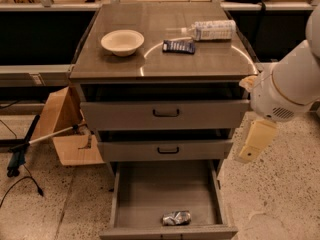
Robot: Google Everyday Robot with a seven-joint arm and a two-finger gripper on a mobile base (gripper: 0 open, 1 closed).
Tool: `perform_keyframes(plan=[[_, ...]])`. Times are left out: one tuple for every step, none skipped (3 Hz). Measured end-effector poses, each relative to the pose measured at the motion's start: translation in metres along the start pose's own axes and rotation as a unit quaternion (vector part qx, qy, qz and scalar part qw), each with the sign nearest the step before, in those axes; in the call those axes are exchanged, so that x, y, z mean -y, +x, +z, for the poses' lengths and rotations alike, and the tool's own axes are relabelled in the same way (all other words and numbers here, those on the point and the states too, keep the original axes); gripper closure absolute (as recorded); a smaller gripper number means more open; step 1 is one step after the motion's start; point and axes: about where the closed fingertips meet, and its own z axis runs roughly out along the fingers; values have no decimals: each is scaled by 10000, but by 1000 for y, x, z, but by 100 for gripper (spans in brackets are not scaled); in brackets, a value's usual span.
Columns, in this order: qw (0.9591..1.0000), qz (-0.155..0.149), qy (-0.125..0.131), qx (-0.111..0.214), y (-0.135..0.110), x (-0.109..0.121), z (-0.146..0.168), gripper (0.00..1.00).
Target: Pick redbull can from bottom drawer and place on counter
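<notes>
The redbull can [176,217], small, silver and dented, lies on its side near the front edge of the open bottom drawer [150,191]. The counter [165,59] is the glossy grey-brown top of the cabinet. My gripper [255,141], a cream-coloured piece hanging under the white arm [292,81], hovers to the right of the cabinet a little above the height of the counter. It is well above and to the right of the can and holds nothing that I can see.
On the counter stand a cream bowl [122,41], a flat dark blue packet [179,46] and a clear plastic bottle [210,30] lying on its side. Two upper drawers with black handles [166,113] stand partly open. A cardboard box [67,129] sits on the floor at the left.
</notes>
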Motion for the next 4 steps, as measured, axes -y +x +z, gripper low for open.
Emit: perform_keyframes(plan=[[9982,-225,-351,423,-3,0,22,0],[9919,-548,-699,905,-10,-5,43,0],[9875,-704,-927,1059,-18,-12,62,0],[9875,-705,-930,1060,-18,-12,62,0]])
